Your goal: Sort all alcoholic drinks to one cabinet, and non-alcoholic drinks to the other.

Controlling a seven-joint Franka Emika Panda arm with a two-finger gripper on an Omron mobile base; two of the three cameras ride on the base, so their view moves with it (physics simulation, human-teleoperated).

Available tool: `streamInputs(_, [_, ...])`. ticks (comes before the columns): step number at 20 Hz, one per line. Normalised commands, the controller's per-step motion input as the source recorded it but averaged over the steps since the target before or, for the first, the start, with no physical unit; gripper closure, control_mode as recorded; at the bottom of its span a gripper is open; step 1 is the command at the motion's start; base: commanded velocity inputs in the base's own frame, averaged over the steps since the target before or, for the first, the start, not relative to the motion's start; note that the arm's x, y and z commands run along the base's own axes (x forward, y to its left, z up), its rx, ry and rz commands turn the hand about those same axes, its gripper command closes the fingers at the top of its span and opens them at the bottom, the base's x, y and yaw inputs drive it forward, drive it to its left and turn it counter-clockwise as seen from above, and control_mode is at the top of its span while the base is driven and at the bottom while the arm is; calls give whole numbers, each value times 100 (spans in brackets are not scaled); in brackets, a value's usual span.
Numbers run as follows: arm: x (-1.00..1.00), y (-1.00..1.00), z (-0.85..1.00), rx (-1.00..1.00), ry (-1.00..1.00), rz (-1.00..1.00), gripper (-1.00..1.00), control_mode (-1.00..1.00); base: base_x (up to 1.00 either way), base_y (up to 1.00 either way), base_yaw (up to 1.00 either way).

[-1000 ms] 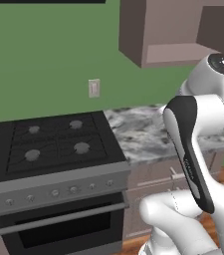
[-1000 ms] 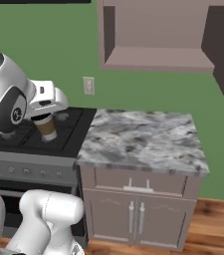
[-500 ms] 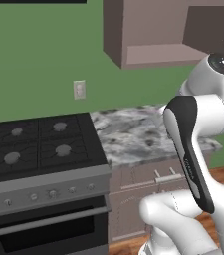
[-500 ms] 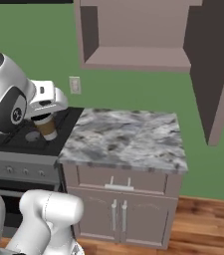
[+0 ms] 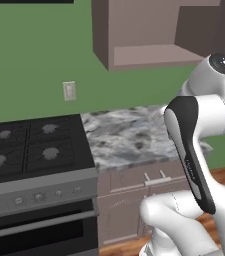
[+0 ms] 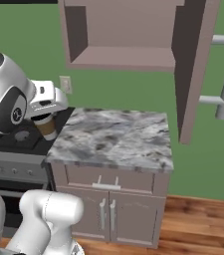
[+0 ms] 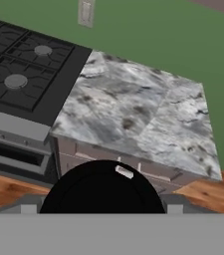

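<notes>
Nearer cabinet (image 6: 128, 37) now (cup (image 6: 47, 127) gripped)

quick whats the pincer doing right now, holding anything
pincer: closed on the small tan cup with a black lid, held in front of the counter

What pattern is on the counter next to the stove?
The counter is grey and white marbled stone, clearest in the hand view.

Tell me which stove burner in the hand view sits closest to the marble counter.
The back right burner on the black stove; it lies nearest the marble counter.
</notes>
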Motion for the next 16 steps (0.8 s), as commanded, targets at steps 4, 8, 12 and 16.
streamInputs(4, [0, 0, 0, 0, 0, 0, 100, 100, 36, -30, 0])
streamInputs(8, [0, 0, 0, 0, 0, 0, 100, 100, 39, -17, 0])
streamInputs(12, [0, 0, 0, 0, 0, 0, 100, 100, 41, -10, 0])
streamInputs(16, [0, 0, 0, 0, 0, 0, 100, 100, 41, -16, 0])
